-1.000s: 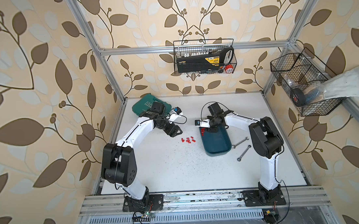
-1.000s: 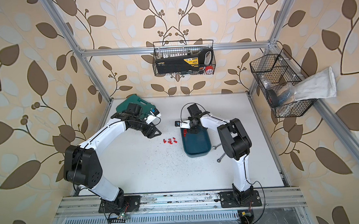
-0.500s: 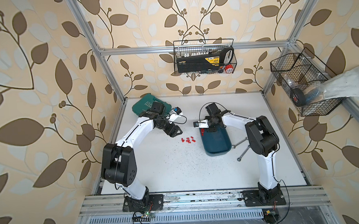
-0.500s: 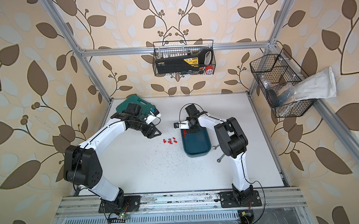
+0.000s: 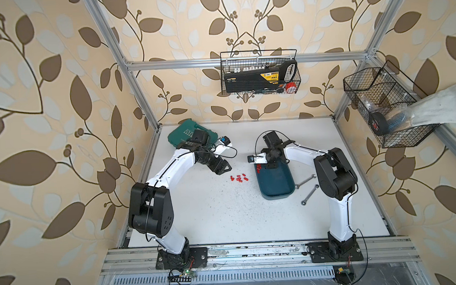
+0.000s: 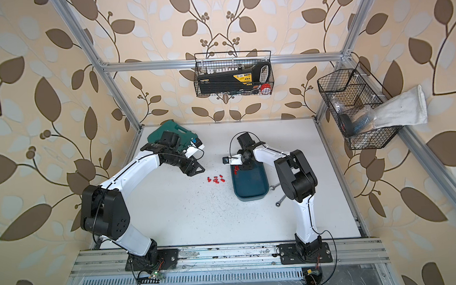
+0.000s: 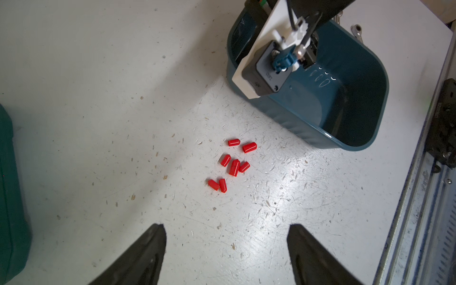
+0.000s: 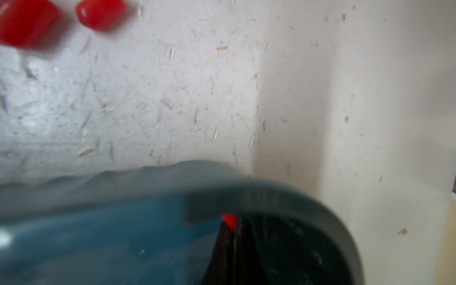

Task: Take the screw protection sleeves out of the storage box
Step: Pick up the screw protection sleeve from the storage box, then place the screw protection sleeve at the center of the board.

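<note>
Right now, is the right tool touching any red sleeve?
Touching. The right wrist view shows the right tool shut, with a red sleeve pinched between its tips.

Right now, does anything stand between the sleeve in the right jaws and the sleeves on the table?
Only the storage box wall: the right gripper, jaws shut on a sleeve, is inside the box, and the wall lies between it and the sleeve pile. The left gripper, jaws open, is beyond the pile.

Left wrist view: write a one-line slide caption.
Open left gripper hovers over red screw protection sleeves lying on the white table beside the teal storage box.
</note>
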Controlling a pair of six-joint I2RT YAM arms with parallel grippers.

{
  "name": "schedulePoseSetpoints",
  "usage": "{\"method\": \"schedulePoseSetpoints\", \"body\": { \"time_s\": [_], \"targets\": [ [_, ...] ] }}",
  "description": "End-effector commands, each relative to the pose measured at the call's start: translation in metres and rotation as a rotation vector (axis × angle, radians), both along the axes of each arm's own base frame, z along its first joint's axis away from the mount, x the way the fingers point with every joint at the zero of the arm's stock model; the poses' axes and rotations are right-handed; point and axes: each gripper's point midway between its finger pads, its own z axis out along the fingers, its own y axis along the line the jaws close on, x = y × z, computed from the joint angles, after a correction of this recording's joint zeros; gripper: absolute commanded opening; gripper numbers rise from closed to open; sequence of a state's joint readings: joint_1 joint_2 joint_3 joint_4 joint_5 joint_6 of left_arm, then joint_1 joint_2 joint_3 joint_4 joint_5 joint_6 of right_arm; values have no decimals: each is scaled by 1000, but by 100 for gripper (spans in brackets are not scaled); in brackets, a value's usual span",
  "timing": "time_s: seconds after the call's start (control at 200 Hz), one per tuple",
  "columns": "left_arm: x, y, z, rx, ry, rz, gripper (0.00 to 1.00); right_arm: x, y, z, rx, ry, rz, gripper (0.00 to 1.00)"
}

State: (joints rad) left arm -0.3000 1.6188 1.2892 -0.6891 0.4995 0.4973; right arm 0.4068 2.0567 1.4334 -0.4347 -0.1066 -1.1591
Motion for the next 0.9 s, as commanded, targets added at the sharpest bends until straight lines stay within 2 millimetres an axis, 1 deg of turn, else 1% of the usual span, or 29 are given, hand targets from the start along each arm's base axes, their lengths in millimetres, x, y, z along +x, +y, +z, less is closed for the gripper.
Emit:
{"method": "schedulePoseSetpoints", "body": {
  "time_s": [0.0,0.125,0.225,0.355,0.415,0.475,0.555,0.695,0.825,0.895],
  "targets": [
    [-3,5,19,-15,-49,-3,83,-10,-15,25,29,20,-74,0],
    [-3,6,19,-12,-56,-3,84,-18,-22,45,66,37,-129,0],
    [-3,8,20,-15,-70,0,85,-33,-17,68,135,83,-158,0],
    [-6,12,17,-36,-78,-1,91,-62,5,104,284,185,-186,0],
    [-6,14,12,-50,-81,3,94,-73,17,115,337,226,-196,0],
    [-7,15,6,-65,-87,4,98,-83,30,120,375,273,-208,0],
    [-9,17,2,-89,-101,-2,99,-91,47,120,408,329,-234,0],
    [-17,24,-4,-119,-98,-35,99,-95,75,107,420,388,-283,0],
    [-20,42,-2,-174,-77,-24,99,-97,99,86,391,408,-307,0],
    [-16,56,2,-194,-85,9,99,-97,111,73,367,408,-319,0]
  ]
}}
